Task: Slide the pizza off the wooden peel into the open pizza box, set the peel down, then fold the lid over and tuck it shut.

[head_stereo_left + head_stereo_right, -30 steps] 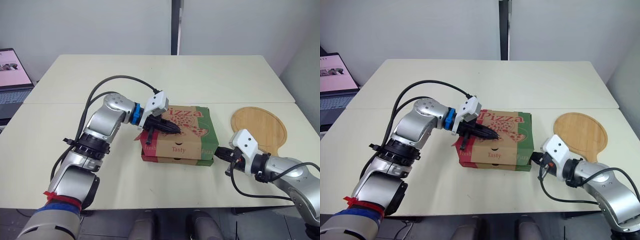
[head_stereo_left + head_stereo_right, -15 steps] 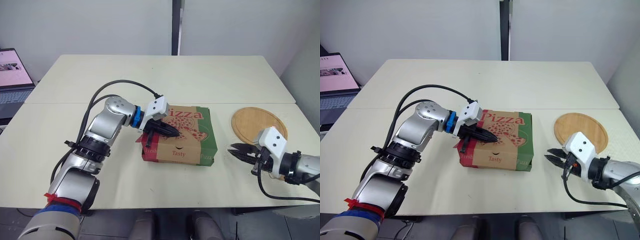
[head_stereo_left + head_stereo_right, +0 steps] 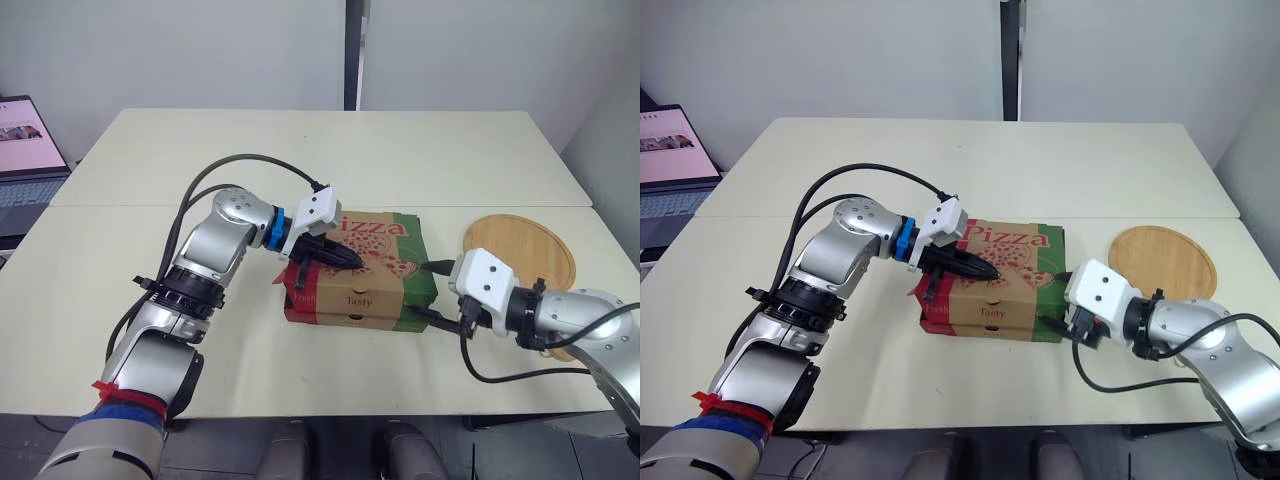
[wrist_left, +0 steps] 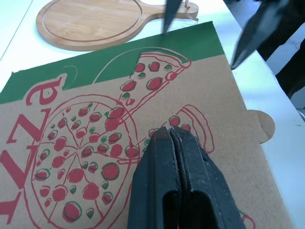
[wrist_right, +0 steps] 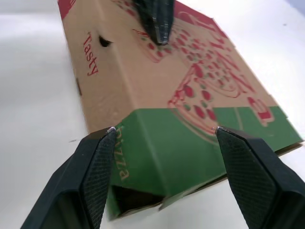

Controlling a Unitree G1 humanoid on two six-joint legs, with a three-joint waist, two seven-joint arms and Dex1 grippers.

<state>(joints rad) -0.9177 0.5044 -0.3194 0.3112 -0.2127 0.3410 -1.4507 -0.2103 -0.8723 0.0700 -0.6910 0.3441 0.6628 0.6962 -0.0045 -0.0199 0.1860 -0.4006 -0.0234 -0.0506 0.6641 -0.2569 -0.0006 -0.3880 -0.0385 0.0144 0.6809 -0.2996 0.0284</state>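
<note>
Right gripper [image 3: 428,292], fingers apart, has returned to the green side of the box [image 3: 355,300] while left gripper [image 4: 170,131], fingers together, presses the lid [image 4: 95,124]: tucking seems nearly done.

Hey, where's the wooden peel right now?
In the head views the wooden peel lies flat on the table at the robot's right, apart from the pizza box and just behind the right gripper.
</note>
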